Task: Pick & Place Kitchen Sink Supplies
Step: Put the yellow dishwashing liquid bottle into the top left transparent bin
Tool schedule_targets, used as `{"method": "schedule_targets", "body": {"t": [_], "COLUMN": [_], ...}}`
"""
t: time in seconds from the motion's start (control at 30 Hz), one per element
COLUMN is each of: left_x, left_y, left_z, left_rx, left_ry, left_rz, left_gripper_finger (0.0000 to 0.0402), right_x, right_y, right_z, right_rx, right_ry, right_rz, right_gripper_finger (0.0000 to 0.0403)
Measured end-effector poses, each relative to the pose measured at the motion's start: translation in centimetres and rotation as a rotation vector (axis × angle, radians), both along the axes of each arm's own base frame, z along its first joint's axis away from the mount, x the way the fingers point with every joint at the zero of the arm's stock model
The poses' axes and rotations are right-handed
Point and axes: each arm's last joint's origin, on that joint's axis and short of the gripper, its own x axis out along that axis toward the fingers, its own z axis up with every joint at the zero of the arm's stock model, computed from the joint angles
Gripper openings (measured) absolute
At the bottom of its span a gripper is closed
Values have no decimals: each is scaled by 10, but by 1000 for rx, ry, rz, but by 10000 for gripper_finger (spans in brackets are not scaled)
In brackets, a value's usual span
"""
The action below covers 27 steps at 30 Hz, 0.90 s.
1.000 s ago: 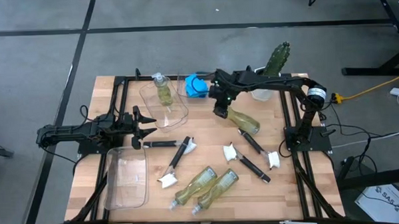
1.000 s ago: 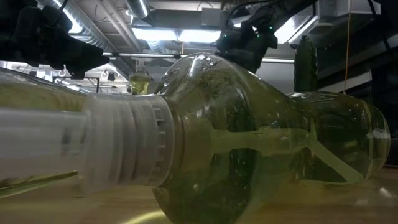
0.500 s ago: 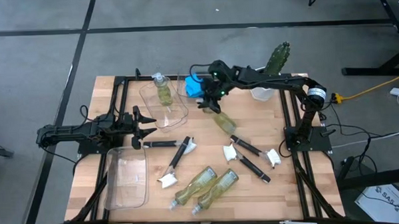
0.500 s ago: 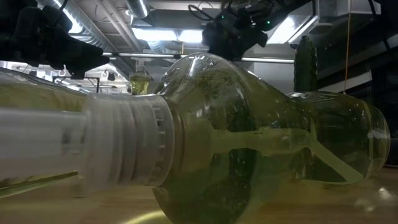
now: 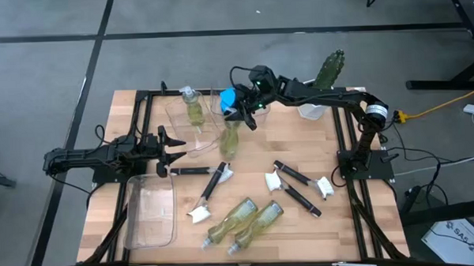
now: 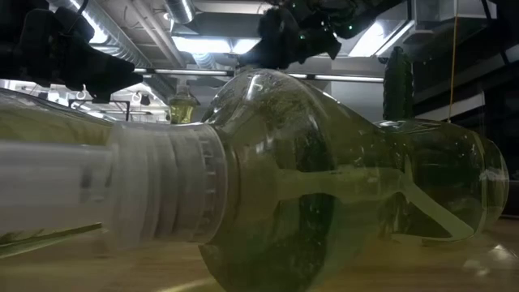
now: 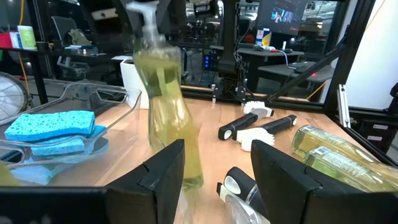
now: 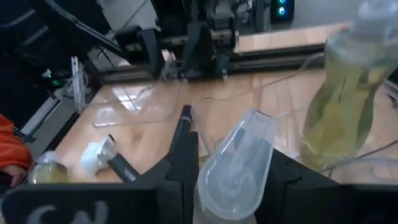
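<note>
The carried soap bottle (image 5: 228, 139) hangs clear of the worktop (image 5: 339, 216), held at its top by the right gripper (image 5: 244, 117), whose jaws are closed on it. It hangs at the right-hand edge of the clear bin (image 5: 195, 121) near the far edge of the worktop, its body tilted toward the near side. In the left wrist view the same bottle (image 7: 163, 99) shows upright with its pump head uppermost.

A second soap bottle (image 5: 192, 105) stands inside that bin. Blue sponges (image 5: 230, 100) lie in a clear bin, at the far edge.

Two more soap bottles (image 5: 244, 220) lie on their sides side by side near the near edge. Left of them lie two dish brushes (image 5: 210, 189); right of centre lie two further brushes (image 5: 298, 186).

An empty clear bin (image 5: 150, 209) sits toward the near left corner. The cactus (image 5: 330, 69) stands at the far right corner.

The left gripper (image 5: 173, 147) waits over the left side of the worktop, jaws apart and holding nothing.
</note>
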Motion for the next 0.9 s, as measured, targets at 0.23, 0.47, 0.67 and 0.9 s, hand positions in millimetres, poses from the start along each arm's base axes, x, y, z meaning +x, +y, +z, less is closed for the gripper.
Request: {"method": "schedule_targets", "body": {"t": [0.23,0.47,0.67,0.9], "left_x": [0,0,0,0], "left_y": [0,0,0,0], "left_z": [0,0,0,0], "left_rx": [0,0,0,0], "left_ry": [0,0,0,0], "left_rz": [0,0,0,1], "left_gripper_finger": [180,180,180,180], "right_x": [1,6,11,26], "right_y": [1,7,19,26], "right_z": [30,63,82,80], "right_rx": [-65,-167,-247,-337], "right_ry": [-74,-167,-267,-342], "right_rz": [5,-11,11,-60], "right_gripper_finger": [105,104,104,104]}}
